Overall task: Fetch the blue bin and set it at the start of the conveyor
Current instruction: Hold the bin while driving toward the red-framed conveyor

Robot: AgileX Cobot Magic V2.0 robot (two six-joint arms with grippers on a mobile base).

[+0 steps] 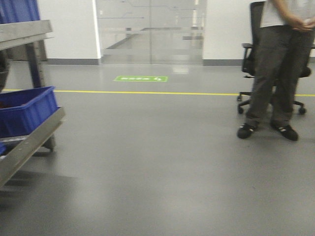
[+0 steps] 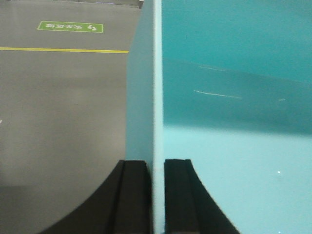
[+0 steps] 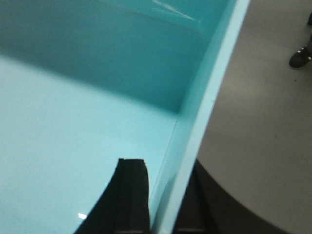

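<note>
Left tool [image 2: 156,168] and right tool [image 3: 165,170] straddle opposite walls of the bin [image 2: 234,170]; rack [image 1: 29,142] left, person [image 1: 275,64] right.

Grey floor [image 1: 157,172] ahead of me, glossy and flat. A yellow line [image 1: 147,92] runs across it towards the far edge, and there's a green marking [image 1: 141,78] just beyond. At the floor's left edge stands a steel rack [image 1: 29,142], with a dark blue crate [image 1: 27,110] on its tilted shelf. Far right, an office chair [image 1: 247,59] and a person's shoes [image 1: 285,132] are planted on the floor.
</note>
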